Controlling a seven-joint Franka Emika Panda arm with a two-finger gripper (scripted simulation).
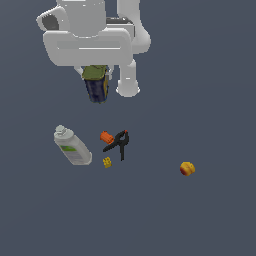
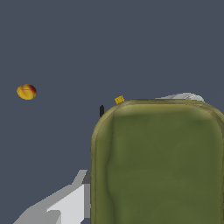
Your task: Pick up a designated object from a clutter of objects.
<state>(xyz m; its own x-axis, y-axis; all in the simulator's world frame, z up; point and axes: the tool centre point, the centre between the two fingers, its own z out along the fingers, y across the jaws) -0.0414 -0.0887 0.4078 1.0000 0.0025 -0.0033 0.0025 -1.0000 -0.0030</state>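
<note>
The can (image 1: pixel 97 85), olive-green on top with a dark navy label, hangs in my gripper (image 1: pixel 95 75), lifted well above the floor. The fingers are shut on its sides, mostly hidden behind the hand. In the wrist view the can's olive top (image 2: pixel 157 162) fills the lower right of the picture, with one grey finger (image 2: pixel 65 205) beside it. Below lie the white green-labelled bottle (image 1: pixel 73 146), the black clamp with orange tips (image 1: pixel 117 142), the tiny yellow block (image 1: pixel 107 162) and the yellow-red fruit (image 1: pixel 187 168).
The arm's white base (image 1: pixel 128 82) stands behind the can. In the wrist view the fruit (image 2: pixel 26 92), the yellow block (image 2: pixel 119 100), a sliver of the clamp (image 2: pixel 101 110) and the bottle's edge (image 2: pixel 183 96) show past the can.
</note>
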